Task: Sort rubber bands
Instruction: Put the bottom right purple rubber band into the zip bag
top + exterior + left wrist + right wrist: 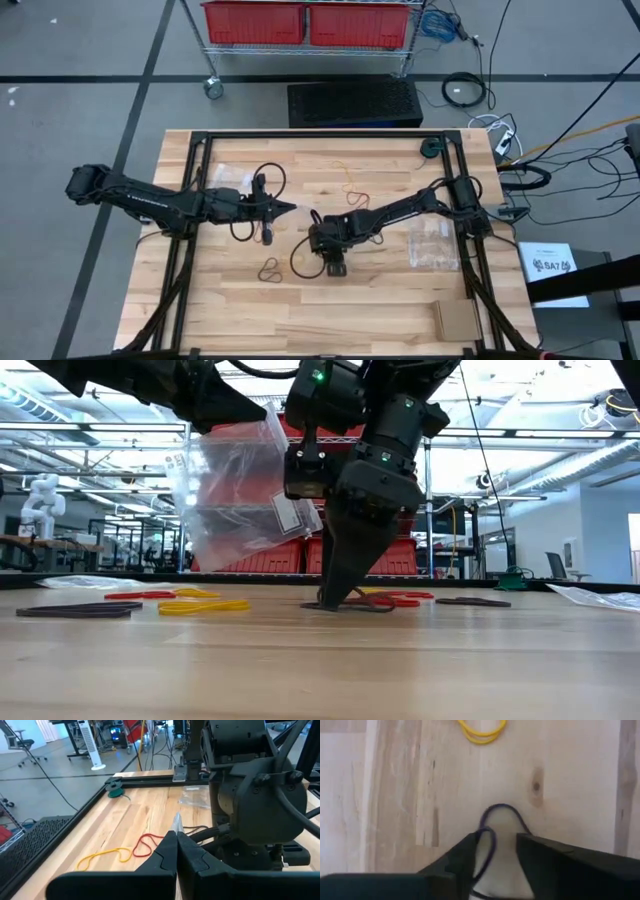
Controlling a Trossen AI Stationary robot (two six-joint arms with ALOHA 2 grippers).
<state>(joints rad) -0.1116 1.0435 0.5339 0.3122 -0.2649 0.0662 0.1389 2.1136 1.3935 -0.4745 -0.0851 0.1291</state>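
Right claw [501,847] down on worktop [240,310], fingers narrowed around black rubber band [492,827], not clamped. Left claw [176,851] pinched shut on clear bag [235,490], raised.

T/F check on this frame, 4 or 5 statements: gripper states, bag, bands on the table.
1. The left gripper is shut on the edge of a clear plastic bag, holding it above the table. True.
2. The right gripper is raised well clear of the table. False: its tips are down at the wooden table.
3. A dark rubber band lies between the right gripper's jaws. True; the jaws stand apart around it, grip not yet closed.
4. A yellow rubber band lies on the wood beyond the right gripper. True.
5. The red bins sit on the table. False: they are on a wire cart beyond it.
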